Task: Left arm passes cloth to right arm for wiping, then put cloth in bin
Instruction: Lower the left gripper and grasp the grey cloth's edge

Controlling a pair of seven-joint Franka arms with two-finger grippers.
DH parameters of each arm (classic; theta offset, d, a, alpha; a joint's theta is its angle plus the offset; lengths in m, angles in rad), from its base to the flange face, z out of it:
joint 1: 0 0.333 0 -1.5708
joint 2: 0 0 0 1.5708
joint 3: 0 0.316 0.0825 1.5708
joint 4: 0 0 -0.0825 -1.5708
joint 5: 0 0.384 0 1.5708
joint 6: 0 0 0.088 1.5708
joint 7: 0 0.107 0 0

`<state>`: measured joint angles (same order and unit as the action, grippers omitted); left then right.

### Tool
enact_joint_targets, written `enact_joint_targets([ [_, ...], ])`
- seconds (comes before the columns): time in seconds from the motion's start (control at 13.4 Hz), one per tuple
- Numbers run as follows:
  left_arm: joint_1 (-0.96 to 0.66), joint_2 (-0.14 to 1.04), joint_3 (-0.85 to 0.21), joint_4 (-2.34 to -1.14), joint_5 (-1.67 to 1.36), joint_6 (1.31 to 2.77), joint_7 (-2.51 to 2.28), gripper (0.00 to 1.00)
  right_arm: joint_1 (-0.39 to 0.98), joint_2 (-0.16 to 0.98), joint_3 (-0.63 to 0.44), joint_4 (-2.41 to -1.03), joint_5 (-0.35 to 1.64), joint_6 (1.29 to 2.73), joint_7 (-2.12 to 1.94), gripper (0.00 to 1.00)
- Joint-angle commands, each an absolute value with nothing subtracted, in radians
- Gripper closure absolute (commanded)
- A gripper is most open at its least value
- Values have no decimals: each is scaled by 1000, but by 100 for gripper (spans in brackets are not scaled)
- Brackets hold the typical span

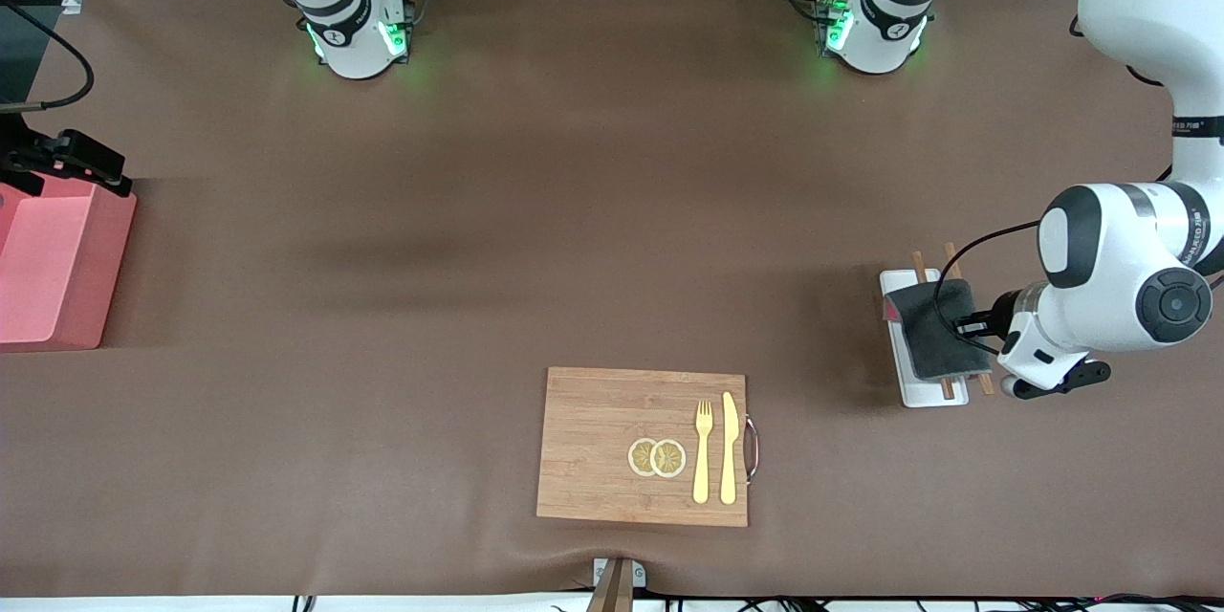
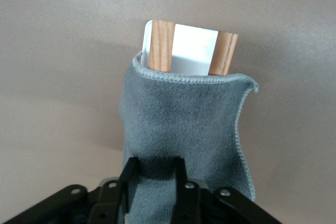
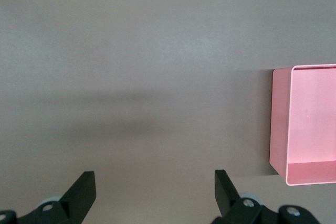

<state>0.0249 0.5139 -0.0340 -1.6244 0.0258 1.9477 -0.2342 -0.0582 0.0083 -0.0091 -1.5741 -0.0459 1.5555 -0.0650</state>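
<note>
The dark grey cloth (image 1: 935, 335) (image 2: 184, 124) lies draped over a white tray (image 1: 924, 393) (image 2: 191, 51) with two wooden bars, toward the left arm's end of the table. My left gripper (image 1: 968, 326) (image 2: 155, 167) is down on the cloth's edge, its jaws part-narrowed and still open, its fingertips (image 2: 128, 169) set against the fabric with cloth between them. My right gripper (image 1: 76, 163) (image 3: 155, 187) hangs wide open and empty over the table by the pink bin (image 1: 96, 277) (image 3: 278, 124), at the right arm's end.
A wooden cutting board (image 1: 593, 445) lies near the front camera, mid-table. It carries a yellow fork (image 1: 703, 451), a knife (image 1: 729, 448) and two lemon slices (image 1: 657, 457). The two arm bases stand along the table's edge farthest from the camera.
</note>
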Motion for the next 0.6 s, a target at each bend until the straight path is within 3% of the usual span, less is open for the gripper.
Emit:
enact_joint_targets([
  [0.0,29,512,-38,-1624,32,1960,-249,71,-64,2,-6,-1566,-40,1542,-55,0],
  [0.52,28,515,-38,-1623,40,1960,-249,84,-64,3,-6,-1571,-40,1540,-55,0],
])
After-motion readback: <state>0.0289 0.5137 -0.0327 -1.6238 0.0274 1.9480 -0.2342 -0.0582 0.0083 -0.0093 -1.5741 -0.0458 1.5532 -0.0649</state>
